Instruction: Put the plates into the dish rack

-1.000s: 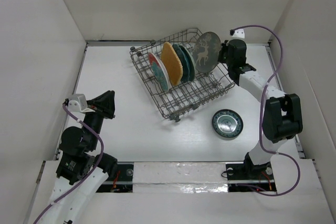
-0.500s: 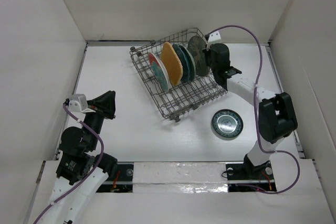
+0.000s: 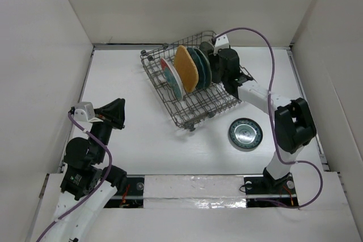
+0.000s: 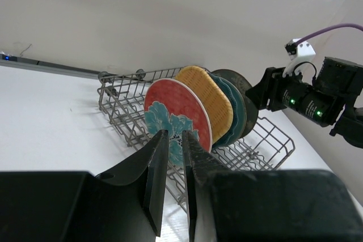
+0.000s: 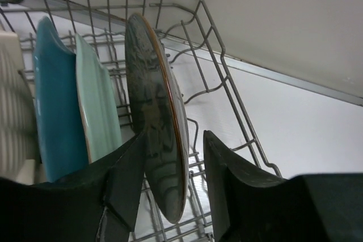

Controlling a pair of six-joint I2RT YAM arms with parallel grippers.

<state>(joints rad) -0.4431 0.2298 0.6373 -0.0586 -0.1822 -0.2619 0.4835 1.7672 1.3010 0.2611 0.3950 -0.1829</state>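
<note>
The dish rack [image 3: 195, 103] holds several plates on edge: red with teal flowers [image 3: 169, 75], yellow woven [image 3: 185, 67], teal [image 3: 197, 67] and, rightmost, the grey plate [image 3: 206, 47]. In the right wrist view the grey plate [image 5: 153, 111] stands between the tines beside the mint plate [image 5: 99, 106] and the teal plate [image 5: 54, 111]. My right gripper [image 5: 173, 140] is open astride it, with a gap at the right finger. The small dark ringed plate [image 3: 245, 134] lies flat on the table. My left gripper [image 4: 173, 135] hovers far from the rack [image 4: 119, 103], slightly open and holding nothing.
White walls enclose the table on the left, back and right. The rack sits diagonally at the back centre, its raised wire rim [image 5: 227, 66] close to my right fingers. The right arm's purple cable [image 3: 266, 43] arcs above the rack's right end.
My right arm carried the grey plate left and down into the rack beside the mint plate, then opened its jaws. The left arm has not moved.
</note>
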